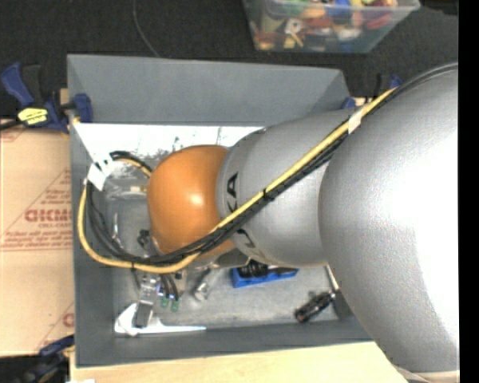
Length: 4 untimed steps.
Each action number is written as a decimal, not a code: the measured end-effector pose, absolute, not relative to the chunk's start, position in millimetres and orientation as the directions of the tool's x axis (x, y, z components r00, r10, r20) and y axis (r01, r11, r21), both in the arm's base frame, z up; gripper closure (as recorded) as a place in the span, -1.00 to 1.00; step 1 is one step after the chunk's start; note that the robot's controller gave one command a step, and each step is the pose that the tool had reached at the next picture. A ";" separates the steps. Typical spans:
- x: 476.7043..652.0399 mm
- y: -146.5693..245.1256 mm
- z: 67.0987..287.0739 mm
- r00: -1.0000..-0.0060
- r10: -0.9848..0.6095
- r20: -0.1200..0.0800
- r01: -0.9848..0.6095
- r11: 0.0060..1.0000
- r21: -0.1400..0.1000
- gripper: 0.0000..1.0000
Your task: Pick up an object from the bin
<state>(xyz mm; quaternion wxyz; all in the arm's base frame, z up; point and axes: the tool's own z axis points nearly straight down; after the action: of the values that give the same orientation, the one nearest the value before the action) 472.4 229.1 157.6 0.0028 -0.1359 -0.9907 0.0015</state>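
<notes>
The silver arm (367, 214) comes in from the right and bends down steeply into the grey bin (207, 94). Its orange wrist cover (188, 202) stands above the left half of the bin floor, and a yellow cable (86, 214) makes a loop around the wrist. The pincer (161, 287) hangs low under the cover, near the front left corner; whether it is wide or narrow I cannot tell. Just beside it, toward the front wall, lies a white flat piece (140, 319). A blue piece (259, 276) lies to the right, and a black thing (315, 306) further right.

The arm (303, 206) overhangs most of the bin (207, 94). Along the near wall lie a strip (148, 323) left, a block (259, 276) in the middle, and a cylinder (315, 306) right.
</notes>
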 end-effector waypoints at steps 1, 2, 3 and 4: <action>472.1 231.8 160.3 -1.000 0.012 -0.002 0.012 1.000 0.001 -1.00; 480.8 233.5 135.5 -0.712 -0.702 -0.005 -0.702 0.712 -0.001 -1.00; 481.3 234.4 86.9 -0.934 -0.358 -0.016 -0.358 0.934 -0.002 -1.00; 490.3 237.0 74.3 -0.538 -0.843 -0.010 -0.843 0.538 -0.006 1.00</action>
<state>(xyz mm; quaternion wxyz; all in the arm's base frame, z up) 490.3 237.0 74.3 -0.0059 0.4806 -0.8769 -0.0001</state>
